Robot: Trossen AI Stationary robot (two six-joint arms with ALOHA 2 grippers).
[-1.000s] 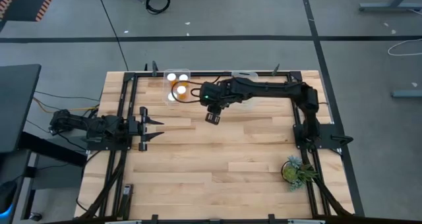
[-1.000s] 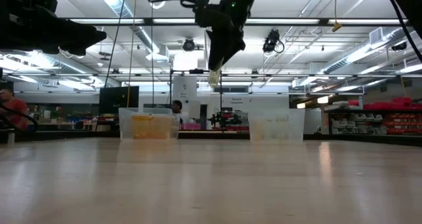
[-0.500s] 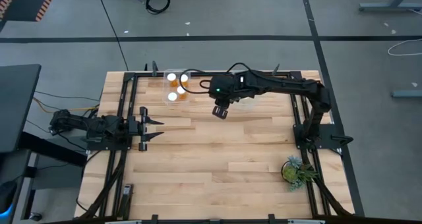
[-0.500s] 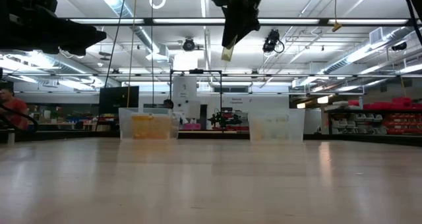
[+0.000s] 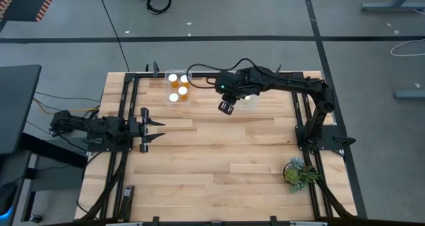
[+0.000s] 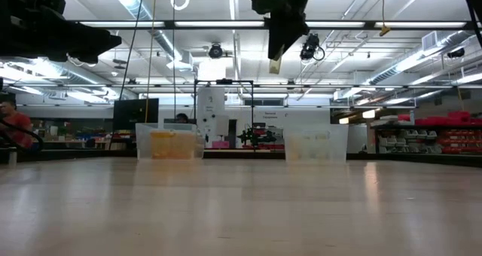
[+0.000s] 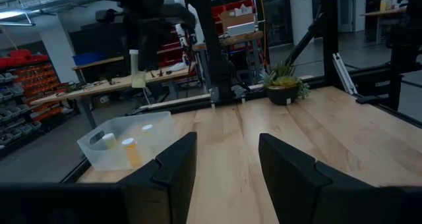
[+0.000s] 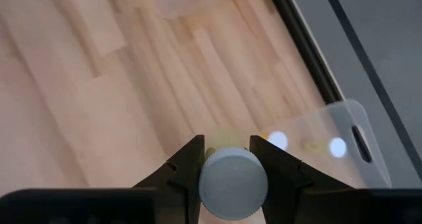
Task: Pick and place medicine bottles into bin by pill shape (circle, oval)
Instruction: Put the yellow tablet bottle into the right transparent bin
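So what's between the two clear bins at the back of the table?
In the high view, only bare wood separates the left bin from the right bin. The right gripper, shut on a bottle, hangs above that gap.

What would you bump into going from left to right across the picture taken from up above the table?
Left gripper → bin with four bottles → right gripper, holding a bottle → second clear bin → green plant.
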